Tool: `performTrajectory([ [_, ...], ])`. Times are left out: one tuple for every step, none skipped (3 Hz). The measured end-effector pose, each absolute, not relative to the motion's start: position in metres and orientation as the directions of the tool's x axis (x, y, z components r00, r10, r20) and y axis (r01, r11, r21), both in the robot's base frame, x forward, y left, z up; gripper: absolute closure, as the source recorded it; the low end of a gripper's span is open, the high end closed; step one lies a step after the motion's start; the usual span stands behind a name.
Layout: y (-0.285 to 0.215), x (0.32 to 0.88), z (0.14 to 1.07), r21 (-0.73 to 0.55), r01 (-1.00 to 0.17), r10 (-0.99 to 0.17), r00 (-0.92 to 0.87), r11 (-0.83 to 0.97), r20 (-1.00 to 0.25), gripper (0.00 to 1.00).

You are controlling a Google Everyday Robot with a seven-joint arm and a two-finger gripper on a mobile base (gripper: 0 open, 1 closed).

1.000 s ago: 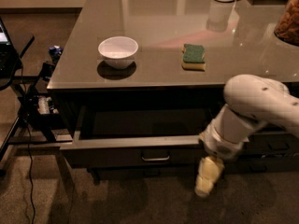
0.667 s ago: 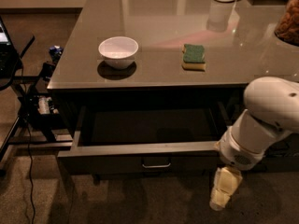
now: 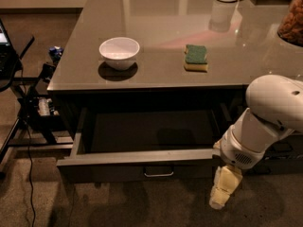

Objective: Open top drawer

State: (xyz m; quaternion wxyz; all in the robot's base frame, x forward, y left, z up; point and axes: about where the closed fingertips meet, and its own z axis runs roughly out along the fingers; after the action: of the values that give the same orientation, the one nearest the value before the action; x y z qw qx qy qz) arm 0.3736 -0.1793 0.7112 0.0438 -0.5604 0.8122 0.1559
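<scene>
The top drawer (image 3: 142, 157) stands well out from under the bench (image 3: 161, 77), so my end effector (image 3: 223, 192) hangs low by its right front corner, off the handle (image 3: 158, 173); how far open, I cannot tell.

This looks like a kitchen corner that is also a place for testing robots. The long grey surface (image 3: 156, 77) is shiny like a kitchen counter. On it sit a white bowl (image 3: 119, 52) and a green and yellow sponge (image 3: 196, 57) for washing up. A jar (image 3: 291, 18) with something brown inside stands at the right edge. Under the surface, the top drawer (image 3: 142, 162) is pulled out. At the left, a black stand (image 3: 28, 110) with wires rests on the speckled floor. The robot's gripper (image 3: 219, 201) hangs low, just in front of the drawer's right end.
</scene>
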Motion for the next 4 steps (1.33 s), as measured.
performTrajectory([
  [-0.167,0.393,0.701,0.180,-0.928,-0.897,-0.363,0.325,-0.253,0.00],
  [-0.156,0.407,0.675,0.192,-0.927,-0.902,-0.362,0.321,-0.237,0.00],
  [-0.146,0.413,0.656,0.207,-0.928,-0.907,-0.354,0.310,-0.228,0.00],
  [-0.141,0.408,0.646,0.221,-0.933,-0.921,-0.329,0.283,-0.211,0.00],
])
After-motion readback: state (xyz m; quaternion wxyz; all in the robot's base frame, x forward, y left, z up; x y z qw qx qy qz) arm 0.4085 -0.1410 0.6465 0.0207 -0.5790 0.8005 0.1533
